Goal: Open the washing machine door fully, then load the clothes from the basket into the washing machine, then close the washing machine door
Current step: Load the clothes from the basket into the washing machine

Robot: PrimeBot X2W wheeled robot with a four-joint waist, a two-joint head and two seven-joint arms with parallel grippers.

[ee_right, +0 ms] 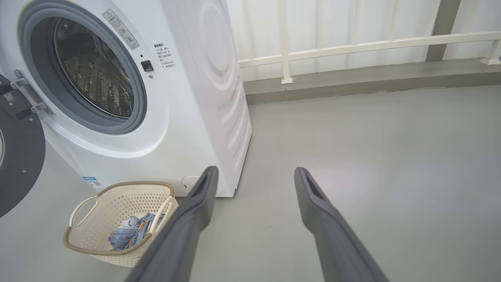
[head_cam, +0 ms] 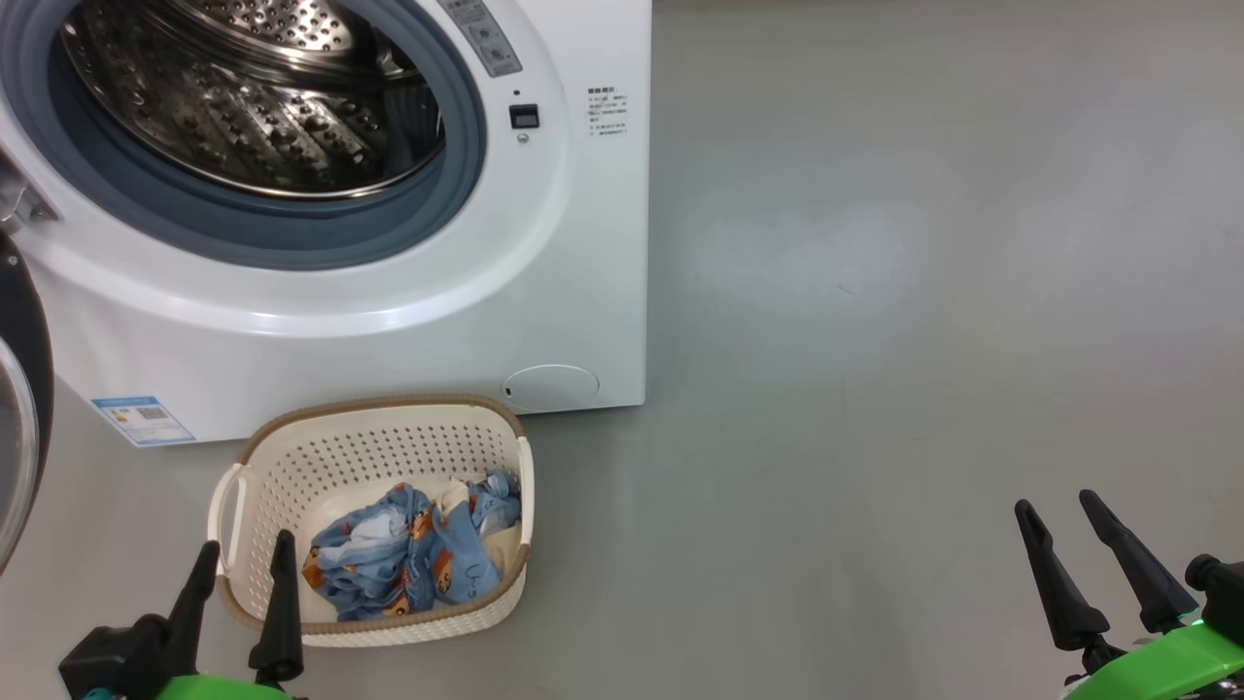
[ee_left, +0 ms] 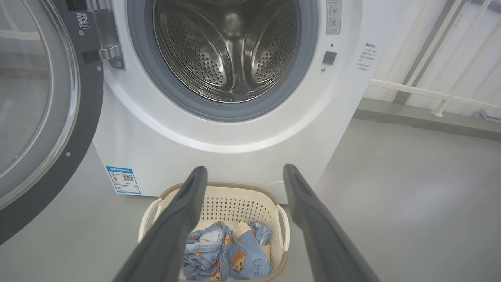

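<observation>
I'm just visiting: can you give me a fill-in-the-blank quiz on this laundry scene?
The washing machine door stands ____.
The basket holds clothes that are mostly light ____.
The steel drum of the washing machine is ____.
The left end effector and right end effector both hold ____.
Missing words: open; blue; empty; nothing.

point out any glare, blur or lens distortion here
Head view: pale sheen on the floor, sharp glints in the drum. Left wrist view: hazy, washed-out glass in the washing machine door, left gripper looms oversized, soft-edged. Right wrist view: the wide lens makes the washing machine lean.
</observation>
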